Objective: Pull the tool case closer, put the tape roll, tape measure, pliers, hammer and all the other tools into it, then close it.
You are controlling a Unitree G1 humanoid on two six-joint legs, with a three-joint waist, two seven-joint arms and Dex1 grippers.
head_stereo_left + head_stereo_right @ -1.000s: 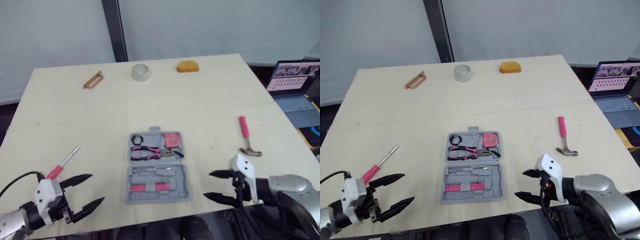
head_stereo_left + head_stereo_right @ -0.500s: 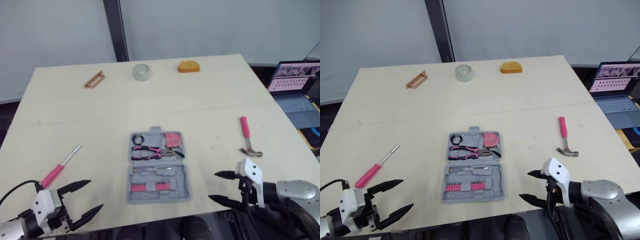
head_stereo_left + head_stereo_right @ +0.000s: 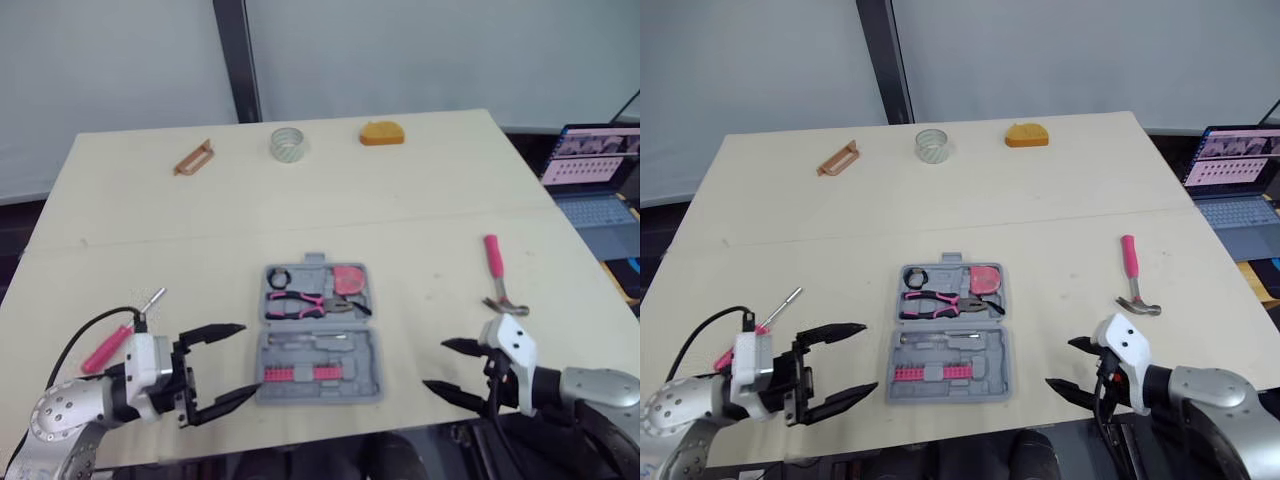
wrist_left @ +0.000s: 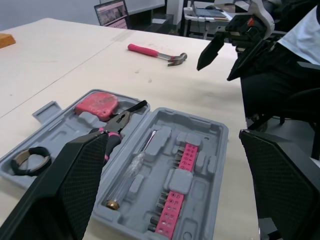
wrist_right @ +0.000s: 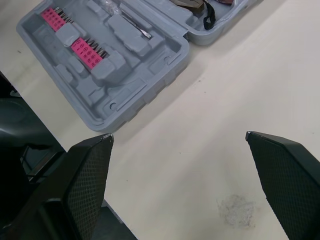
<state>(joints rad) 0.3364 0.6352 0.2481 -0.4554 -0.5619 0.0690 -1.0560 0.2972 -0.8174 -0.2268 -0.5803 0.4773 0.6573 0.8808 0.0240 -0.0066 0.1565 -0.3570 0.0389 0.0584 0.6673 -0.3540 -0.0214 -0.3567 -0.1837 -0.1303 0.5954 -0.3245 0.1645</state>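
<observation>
Head views: the open grey case [image 3: 362,360] lies at the middle of the table [image 3: 300,215], near the front edge. Inside it are the pliers [image 3: 305,303], a pink tape measure [image 3: 348,279], a black ring [image 3: 277,277] and a strip of pink bits [image 3: 300,374]. The left gripper [image 3: 250,357] has swung in from the front left corner. Its spread fingers now point at the left edge of the case's near half, the tips just beside it. The screwdriver [image 3: 108,345] lies where it lay, but is now partly hidden behind that gripper's body. The right gripper [image 3: 434,364], fingers also spread, hovers to the right of the case, much where it was half a second ago. The hammer [image 3: 497,278] lies beyond it, untouched. The tape roll [image 3: 287,143], an orange object [image 3: 382,132] and a brown handle [image 3: 192,158] sit along the far edge, unmoved. A laptop [image 3: 590,165] stands off to the right.

Left wrist view: both black fingers [image 4: 75,190] stand wide apart with the case's near half between them. Past the case lie the hammer and the right gripper, spread and apart from the case.

Right wrist view: its fingers [image 5: 87,175] are wide apart over bare table, and a corner of the case with the bits lies beyond them.
</observation>
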